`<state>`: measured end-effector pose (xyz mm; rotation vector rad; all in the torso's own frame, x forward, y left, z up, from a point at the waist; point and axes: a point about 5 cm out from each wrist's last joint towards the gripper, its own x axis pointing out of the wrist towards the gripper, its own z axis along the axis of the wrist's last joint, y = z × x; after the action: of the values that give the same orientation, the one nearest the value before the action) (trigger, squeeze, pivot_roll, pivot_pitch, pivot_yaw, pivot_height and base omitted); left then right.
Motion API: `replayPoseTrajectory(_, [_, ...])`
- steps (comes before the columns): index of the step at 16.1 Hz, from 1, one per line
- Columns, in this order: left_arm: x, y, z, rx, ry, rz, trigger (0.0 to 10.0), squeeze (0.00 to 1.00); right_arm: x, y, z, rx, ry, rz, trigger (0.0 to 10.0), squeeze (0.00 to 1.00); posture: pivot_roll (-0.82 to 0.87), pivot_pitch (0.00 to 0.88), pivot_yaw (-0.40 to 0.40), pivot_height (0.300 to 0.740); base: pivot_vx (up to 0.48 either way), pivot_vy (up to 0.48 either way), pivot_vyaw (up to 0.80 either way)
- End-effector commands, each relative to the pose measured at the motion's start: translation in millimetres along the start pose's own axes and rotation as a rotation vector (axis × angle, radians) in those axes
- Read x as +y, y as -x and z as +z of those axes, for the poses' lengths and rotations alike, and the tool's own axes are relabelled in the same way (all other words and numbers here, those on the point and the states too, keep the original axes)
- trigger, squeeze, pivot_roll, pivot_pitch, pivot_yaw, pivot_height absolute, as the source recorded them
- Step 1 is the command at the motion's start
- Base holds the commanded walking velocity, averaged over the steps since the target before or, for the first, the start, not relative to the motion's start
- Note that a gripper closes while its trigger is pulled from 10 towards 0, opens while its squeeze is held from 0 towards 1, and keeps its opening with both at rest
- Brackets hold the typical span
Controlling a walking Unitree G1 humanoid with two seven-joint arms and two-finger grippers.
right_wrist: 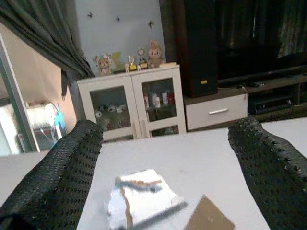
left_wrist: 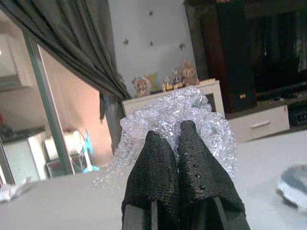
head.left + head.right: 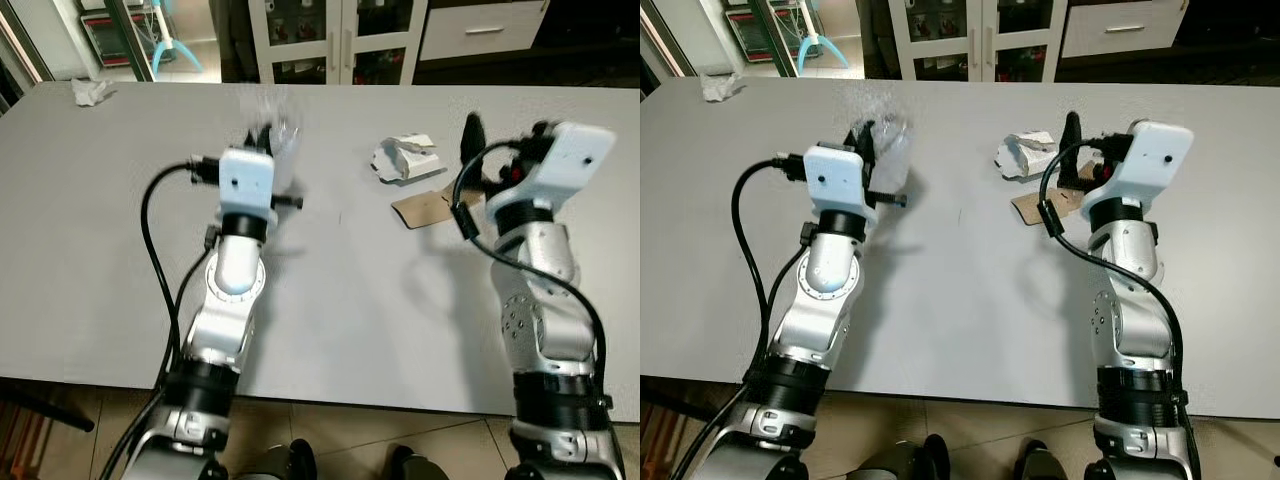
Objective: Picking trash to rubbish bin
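Left gripper [image 2: 178,158]: raised over the table's [image 3: 100,250] left half, fingers pressed together on a wad of bubble wrap [image 2: 177,115], which is lifted clear of the surface.
Right gripper [image 1: 165,163]: fingers spread wide, raised high over the table's right half and pointing level out above the trash.
Cardboard [image 3: 428,207]: a flat brown scrap lying just ahead of the right gripper.
Box [image 3: 405,158]: a crumpled white carton a little beyond the cardboard, near the middle of the table.
Tissue [image 3: 90,92]: a small crumpled white wad at the far left corner.
Cabinet [image 1: 132,108]: white, glass-doored, standing past the table's far edge.
Step in hand: likely carrying the wrap off to the bin while the right arm lines up its own pick.
Doing it well: keep the left pinch firm, since the wrap is light and slippery; bring the right fingers down astride the box rather than the flat cardboard, which offers little to grip.
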<state>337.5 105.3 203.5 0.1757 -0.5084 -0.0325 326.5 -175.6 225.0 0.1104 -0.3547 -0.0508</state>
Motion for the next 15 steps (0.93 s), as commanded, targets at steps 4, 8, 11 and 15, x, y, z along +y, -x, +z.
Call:
replayPoseTrajectory(4, [2.4,6.6,1,0.004,-0.002,0.024,10.0,0.0,7.4,6.9,-3,0.016,0.018,0.015,10.0,0.0,-0.1,0.094,0.066,0.74,0.0,0.0,0.0])
replayPoseTrajectory(8, [2.5,8.4,0,0.011,-0.01,0.027,10.0,0.0,10.1,8.6,-5,0.028,0.004,0.021,10.0,0.0,-0.09,0.091,0.065,0.74,0.0,0.0,0.0])
replayPoseTrajectory(11, [2.2,9.3,0,0.017,-0.008,0.022,10.0,0.0,11.4,9.6,-6,0.034,0.001,0.021,10.0,0.0,-0.1,0.094,0.067,0.74,0.0,0.0,0.0])
replayPoseTrajectory(15, [0.3,9.2,0,0.022,-0.006,0.018,10.0,0.0,9.7,11.3,-8,0.043,0.0,0.014,10.0,0.0,-0.1,0.101,0.067,0.74,0.0,0.0,0.0])
